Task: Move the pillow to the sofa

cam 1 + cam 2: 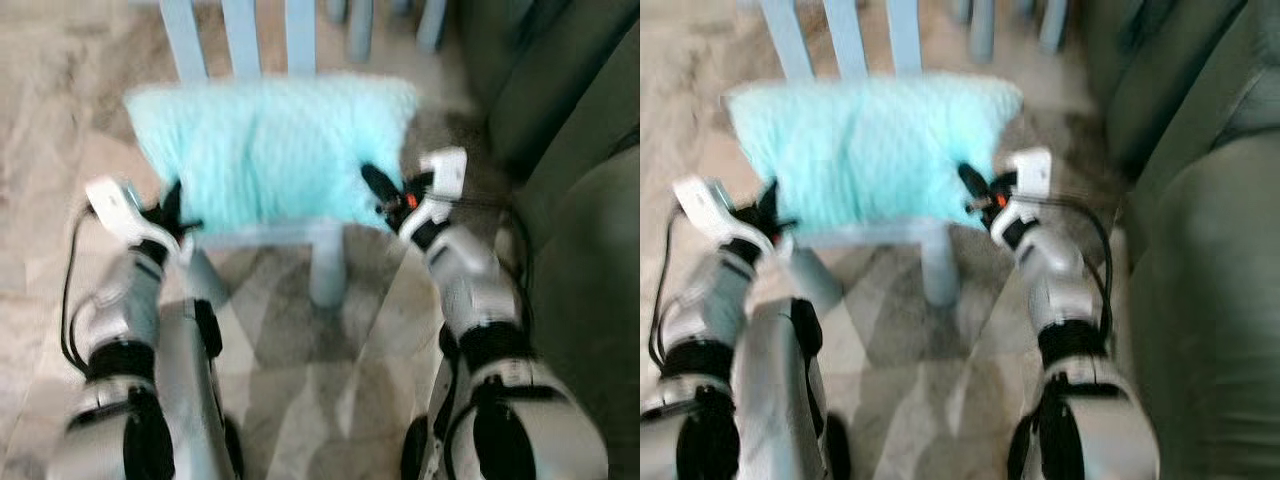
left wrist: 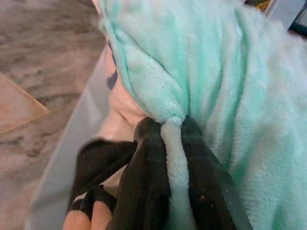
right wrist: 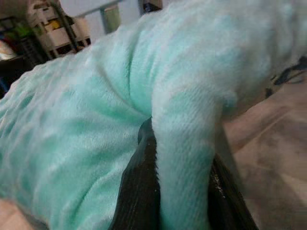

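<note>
Mint pillow (image 1: 270, 150) pinched between left gripper (image 2: 173, 143) and right gripper (image 3: 184, 153); next, lift toward sofa (image 1: 590, 260) beside right gripper.

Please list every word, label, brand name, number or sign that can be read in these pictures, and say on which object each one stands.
No text can be read in any view.
The fluffy mint-green pillow is plain plush, no tag or print showing.
The pale blue wooden chair under it carries no marking.
The left gripper and right gripper, each pinching a fold of the pillow, show no lettering.
The dark green sofa is unmarked.
The shelved items behind the pillow in the right wrist view are too blurred to read.
</note>
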`<state>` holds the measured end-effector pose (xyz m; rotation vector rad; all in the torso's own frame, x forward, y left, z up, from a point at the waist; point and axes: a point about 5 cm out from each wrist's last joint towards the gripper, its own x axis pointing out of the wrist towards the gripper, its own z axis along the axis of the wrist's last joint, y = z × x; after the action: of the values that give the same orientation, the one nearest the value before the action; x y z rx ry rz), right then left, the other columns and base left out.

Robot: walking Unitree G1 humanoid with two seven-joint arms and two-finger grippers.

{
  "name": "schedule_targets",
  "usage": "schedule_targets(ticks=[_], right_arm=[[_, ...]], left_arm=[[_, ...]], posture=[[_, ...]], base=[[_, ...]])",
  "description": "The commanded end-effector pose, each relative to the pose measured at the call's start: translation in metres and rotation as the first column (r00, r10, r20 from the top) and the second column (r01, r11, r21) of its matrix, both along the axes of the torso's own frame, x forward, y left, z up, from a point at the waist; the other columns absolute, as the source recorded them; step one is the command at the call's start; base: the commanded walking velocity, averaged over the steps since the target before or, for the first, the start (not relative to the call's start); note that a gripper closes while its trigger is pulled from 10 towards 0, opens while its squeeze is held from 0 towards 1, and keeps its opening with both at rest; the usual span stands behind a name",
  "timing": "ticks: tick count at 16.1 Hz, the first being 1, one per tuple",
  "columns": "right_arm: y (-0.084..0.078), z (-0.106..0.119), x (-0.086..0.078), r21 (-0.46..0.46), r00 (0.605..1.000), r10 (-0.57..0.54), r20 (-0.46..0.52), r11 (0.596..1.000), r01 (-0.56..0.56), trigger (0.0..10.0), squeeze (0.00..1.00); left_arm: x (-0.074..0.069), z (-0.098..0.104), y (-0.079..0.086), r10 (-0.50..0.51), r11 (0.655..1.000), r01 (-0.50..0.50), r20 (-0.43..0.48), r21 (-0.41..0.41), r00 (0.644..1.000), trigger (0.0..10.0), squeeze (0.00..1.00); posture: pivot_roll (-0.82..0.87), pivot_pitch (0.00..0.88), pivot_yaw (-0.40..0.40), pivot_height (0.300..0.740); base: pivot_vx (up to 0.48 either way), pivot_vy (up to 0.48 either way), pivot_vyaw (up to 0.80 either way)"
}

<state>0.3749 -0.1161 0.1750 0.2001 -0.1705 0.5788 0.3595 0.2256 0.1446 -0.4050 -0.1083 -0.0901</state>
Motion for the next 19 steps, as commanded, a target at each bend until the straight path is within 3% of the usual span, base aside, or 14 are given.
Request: schedule_targets(ticks=[1, 3, 6, 9, 10, 11, 12, 13, 15, 19], right_arm=[[-0.003, 0.004, -0.004, -0.010, 0.999, -0.033, 0.040, 0.999, 0.034, 0.0, 0.00], [-0.009, -0.009, -0.017, 0.008, 0.995, -0.100, 0.013, 0.995, 0.100, 0.0, 0.00], [-0.009, -0.022, -0.038, -0.129, 0.991, -0.116, 0.067, 0.984, 0.124, 0.0, 0.00], [-0.028, -0.038, -0.061, -0.166, 0.964, -0.263, 0.038, 0.950, 0.265, 0.0, 0.00], [-0.033, -0.038, -0.064, -0.190, 0.948, -0.312, 0.055, 0.929, 0.317, 6.3, 0.00], [-0.037, -0.039, -0.065, -0.198, 0.938, -0.342, 0.050, 0.918, 0.345, 10.0, 0.00], [-0.041, -0.040, -0.066, -0.197, 0.925, -0.380, 0.017, 0.906, 0.375, 10.0, 0.00], [-0.043, -0.038, -0.067, -0.190, 0.915, -0.403, 0.019, 0.897, 0.399, 10.0, 0.00], [-0.046, -0.034, -0.071, -0.209, 0.903, -0.427, 0.053, 0.879, 0.429, 10.0, 0.00], [-0.043, -0.032, -0.076, -0.180, 0.892, -0.451, 0.021, 0.876, 0.447, 10.0, 0.00]], left_arm=[[-0.004, -0.002, 0.000, 0.020, 0.999, -0.020, 0.019, 0.045, 1.000, 0.0, 0.00], [-0.015, -0.010, -0.013, 0.015, 0.994, -0.019, 0.037, 0.106, 0.999, 0.0, 0.00], [-0.025, -0.014, -0.032, -0.019, 0.994, 0.012, 0.063, 0.111, 0.998, 0.0, 0.00], [-0.044, -0.030, -0.053, -0.039, 0.985, 0.030, 0.048, 0.171, 0.998, 0.0, 0.00], [-0.049, -0.035, -0.055, -0.034, 0.977, 0.025, 0.040, 0.212, 0.999, 0.0, 0.00], [-0.052, -0.039, -0.057, -0.029, 0.971, 0.022, 0.025, 0.240, 0.999, 2.0, 0.00], [-0.054, -0.045, -0.058, -0.016, 0.968, 0.018, -0.010, 0.252, 1.000, 4.5, 0.00], [-0.056, -0.049, -0.060, -0.029, 0.960, 0.038, -0.037, 0.277, 0.999, 10.0, 0.00], [-0.059, -0.050, -0.064, -0.053, 0.948, 0.064, -0.043, 0.312, 0.998, 10.0, 0.00], [-0.056, -0.048, -0.066, -0.056, 0.939, 0.067, -0.044, 0.338, 0.998, 10.0, 0.00]], posture=[[-0.07, 0.000, 0.008, 0.306], [-0.08, 0.000, 0.008, 0.306], [-0.10, 0.000, 0.012, 0.306], [-0.10, 0.000, -0.005, 0.306], [-0.10, 0.000, -0.003, 0.306], [-0.10, 0.000, 0.002, 0.306], [-0.10, 0.000, 0.007, 0.306], [-0.11, 0.000, 0.019, 0.306], [-0.11, 0.000, 0.026, 0.306], [-0.12, 0.000, 0.044, 0.306]], base=[[0.000, 0.000, 0.00], [0.000, 0.000, 0.00], [0.000, 0.000, 0.00], [0.000, 0.000, 0.00], [0.000, 0.000, 0.00], [0.000, 0.000, 0.00], [0.000, 0.000, 0.00], [0.000, 0.000, 0.00], [0.000, 0.000, 0.00], [0.000, 0.000, 0.00]])
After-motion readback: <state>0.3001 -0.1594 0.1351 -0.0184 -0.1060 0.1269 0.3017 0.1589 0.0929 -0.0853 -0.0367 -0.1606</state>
